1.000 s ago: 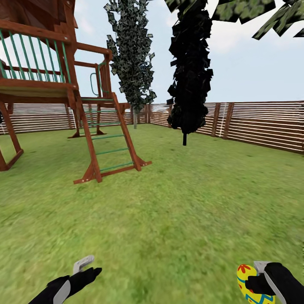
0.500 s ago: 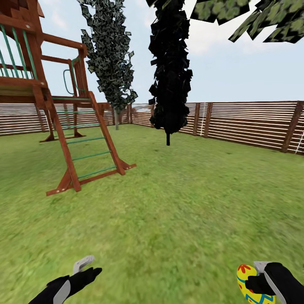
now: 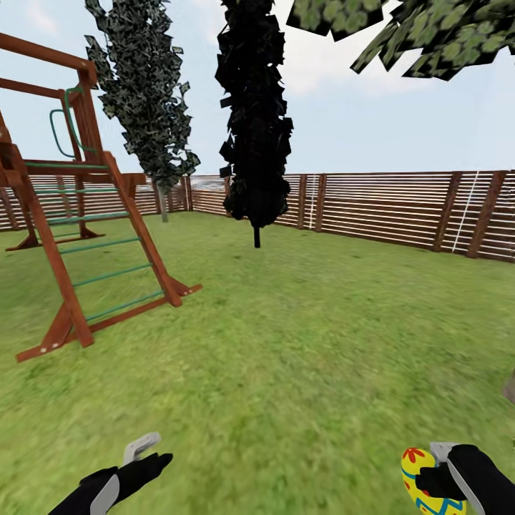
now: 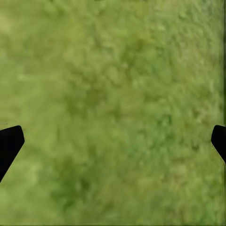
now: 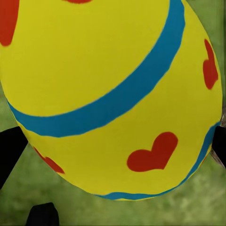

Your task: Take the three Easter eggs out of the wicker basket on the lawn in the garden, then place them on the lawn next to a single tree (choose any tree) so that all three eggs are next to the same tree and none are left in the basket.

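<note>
The right gripper [image 3: 438, 478] has its jaws clenched on a yellow Easter egg [image 3: 418, 483] with blue bands and red hearts, at 5 o'clock in the head view; up close the egg [image 5: 113, 94] hangs above the grass. The left gripper [image 3: 146, 458], at 7 o'clock, has its jaws released over bare lawn [image 4: 113, 103]. Ahead, the lawn [image 3: 300, 336] runs to a slatted fence [image 3: 400, 207]. A wooden play tower ladder [image 3: 93, 257] stands at 10 o'clock, an almost black tree [image 3: 254, 114] at 12.

No writing, label, brand or number can be read anywhere. The egg [image 5: 113, 94] carries only painted bands, hearts and a flower.
</note>
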